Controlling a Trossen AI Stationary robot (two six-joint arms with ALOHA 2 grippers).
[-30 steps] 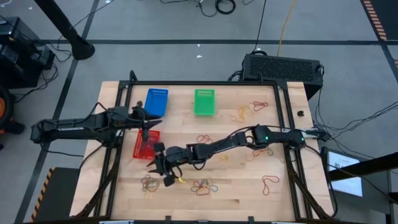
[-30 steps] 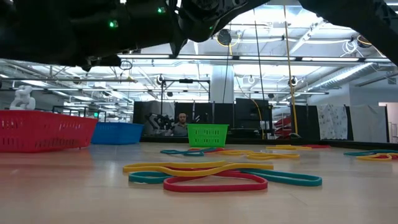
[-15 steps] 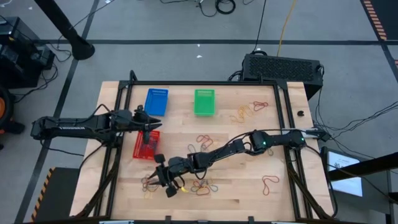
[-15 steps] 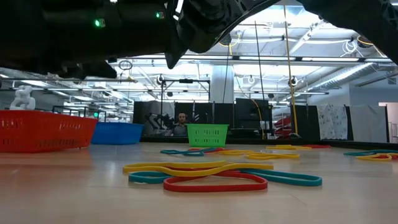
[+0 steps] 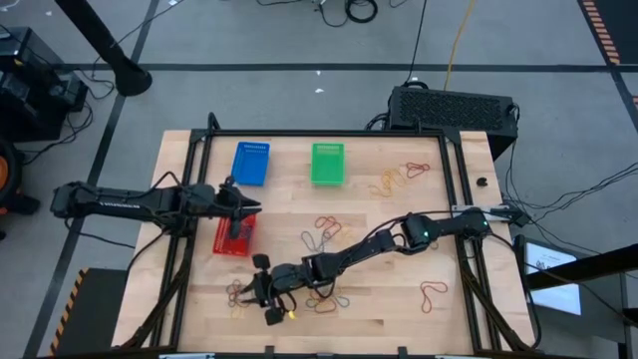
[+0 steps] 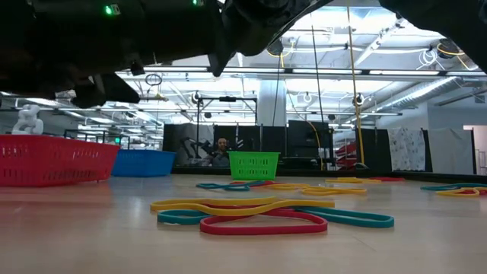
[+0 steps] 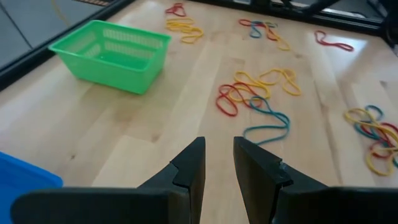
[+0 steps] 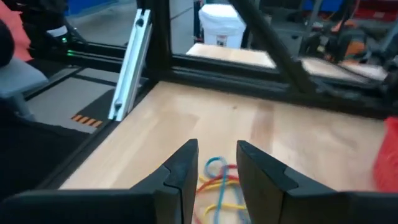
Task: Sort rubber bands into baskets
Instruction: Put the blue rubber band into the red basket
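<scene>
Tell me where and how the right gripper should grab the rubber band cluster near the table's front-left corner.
The right gripper, fingers slightly apart, hangs beside the cluster of rubber bands. The bands lie flat and overlapping, so probably come straight down from above and pinch one strand at the heap's outer edge, where a loop sticks out alone, rather than the tangled middle.

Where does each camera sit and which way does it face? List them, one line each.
High view: overhead, straight down on the table, both arms, left tool, right tool.
Low view: table-top height, level across rubber bands toward the baskets; arms dark overhead.
Left wrist view: past the left tool toward the green basket.
Right wrist view: past the right tool onto rubber bands.
Shared: the green basket shows in high, low, left wrist views.
</scene>
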